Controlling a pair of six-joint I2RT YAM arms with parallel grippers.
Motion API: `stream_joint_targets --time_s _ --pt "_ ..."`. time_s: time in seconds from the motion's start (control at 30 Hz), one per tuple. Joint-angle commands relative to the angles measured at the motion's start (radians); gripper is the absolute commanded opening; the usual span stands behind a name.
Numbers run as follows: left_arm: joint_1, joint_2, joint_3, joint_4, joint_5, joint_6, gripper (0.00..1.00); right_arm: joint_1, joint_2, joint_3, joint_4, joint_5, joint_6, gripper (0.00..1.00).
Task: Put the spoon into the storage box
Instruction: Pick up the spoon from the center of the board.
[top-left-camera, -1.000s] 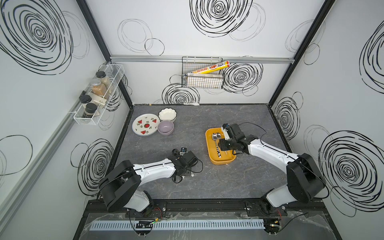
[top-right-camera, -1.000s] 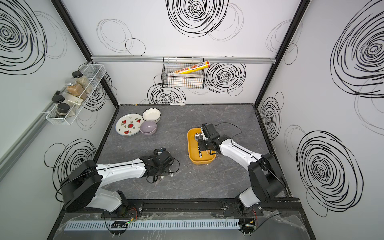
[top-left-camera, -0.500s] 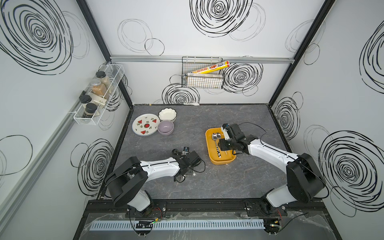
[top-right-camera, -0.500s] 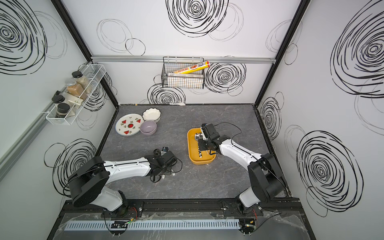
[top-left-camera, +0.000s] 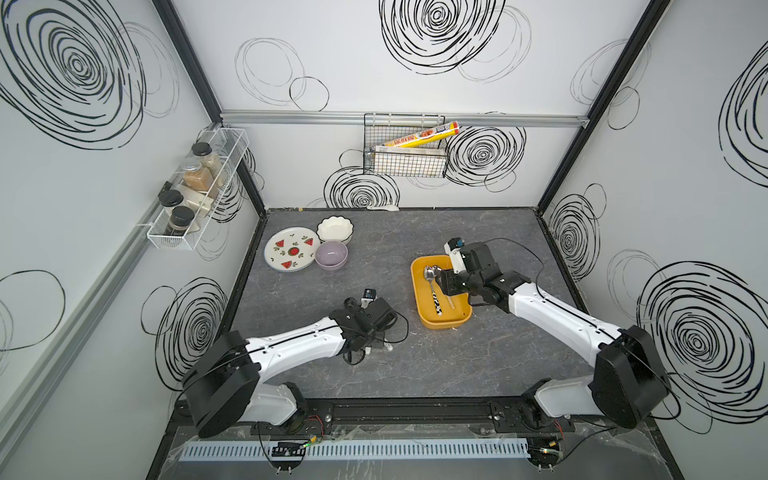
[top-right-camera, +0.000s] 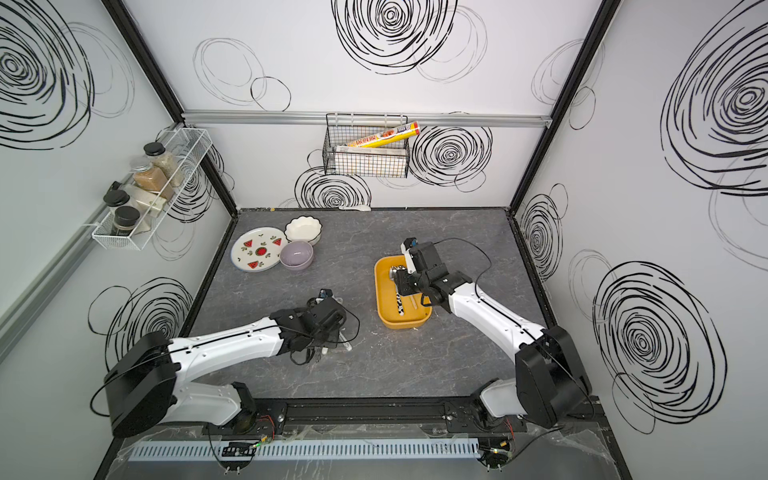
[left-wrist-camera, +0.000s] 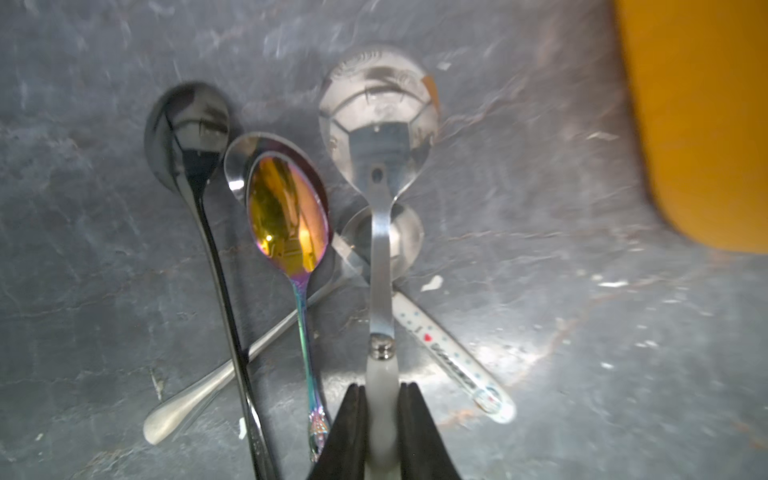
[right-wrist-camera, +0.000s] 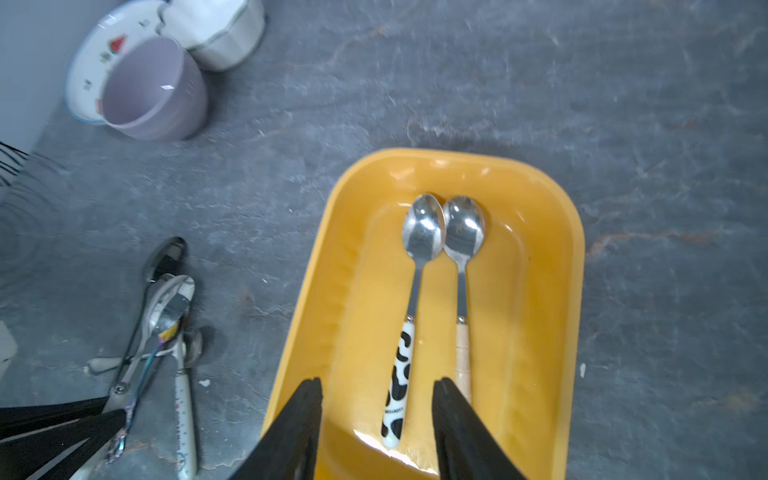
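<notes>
grey bench (top-left-camera: 457, 374), mid-frame: my left fingers (left-wrist-camera: 353, 436) pinch the spoon (left-wrist-camera: 380, 249) by its handle end; right fingers (right-wrist-camera: 297, 432) apart over storage box (right-wrist-camera: 353, 266); spoon may pivot, drop short.

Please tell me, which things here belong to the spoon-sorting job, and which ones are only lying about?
Belong to the job: storage box; white-handled spoon in the shut left gripper; two spoons already in the box; loose spoons on the table; open right gripper above the box.

Only lying about: watermelon plate; white bowl; purple bowl; spice rack; wire basket.
</notes>
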Motion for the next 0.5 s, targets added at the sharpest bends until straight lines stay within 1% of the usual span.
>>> stream_joint_targets --time_s 0.0,0.07,0.1,0.23,0.3,0.37,0.43,0.47 --pt "0.021 -0.076 0.071 -0.018 0.081 0.104 0.00 -0.003 -0.046 -0.030 0.116 -0.119 -0.058 0.48" --pt "0.045 -0.097 0.090 -0.031 0.146 0.162 0.00 -0.003 -0.062 -0.038 0.159 -0.170 -0.089 0.48" --pt "0.063 -0.112 0.095 -0.027 0.201 0.213 0.00 -0.003 -0.076 -0.043 0.177 -0.198 -0.116 0.48" --pt "0.086 -0.191 0.065 0.021 0.309 0.358 0.00 0.007 -0.155 -0.104 0.291 -0.271 -0.245 0.49" --pt "0.118 -0.224 0.058 0.035 0.374 0.408 0.00 0.021 -0.205 -0.162 0.365 -0.300 -0.341 0.51" --pt "0.149 -0.242 0.061 0.043 0.426 0.439 0.00 0.038 -0.244 -0.205 0.400 -0.326 -0.449 0.54" --pt "0.174 -0.233 0.073 0.039 0.472 0.456 0.00 0.060 -0.265 -0.216 0.397 -0.331 -0.544 0.56" --pt "0.185 -0.218 0.083 0.034 0.504 0.461 0.00 0.072 -0.269 -0.215 0.378 -0.351 -0.614 0.56"
